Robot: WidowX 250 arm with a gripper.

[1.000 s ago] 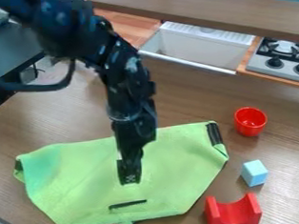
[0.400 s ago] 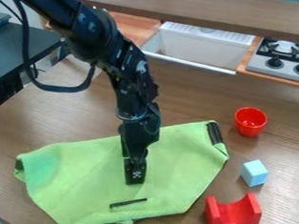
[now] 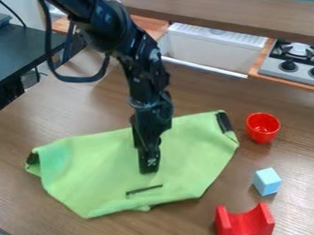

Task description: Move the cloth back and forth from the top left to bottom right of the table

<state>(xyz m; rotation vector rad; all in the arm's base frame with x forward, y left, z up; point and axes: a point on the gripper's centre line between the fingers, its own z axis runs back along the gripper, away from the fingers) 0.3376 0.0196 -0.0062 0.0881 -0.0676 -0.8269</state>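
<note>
Gripper [image 3: 149,165] upright over the middle of the green cloth [image 3: 102,165]; whether closed or gripping cannot be determined. Cloth lies spread, creased, on the brown wooden table [image 3: 205,102]. Sink [image 3: 212,47] and stove [image 3: 292,63] beyond. Red bowl [image 3: 263,127] right of cloth; contents indiscernible.

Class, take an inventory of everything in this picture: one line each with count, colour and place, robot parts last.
cloth: one, green, on the table
bowl: one, red, beyond the cube
cube: one, light blue, between bowl and curved block
curved block: one, red, near edge
table: one, brown, under these
sink: one, whitish, behind table
stove: one, grey, right edge
ledge: one, brown, top
side surface: one, black, upper left
arm: one, black, from top
gripper: one, black, at cloth
</note>
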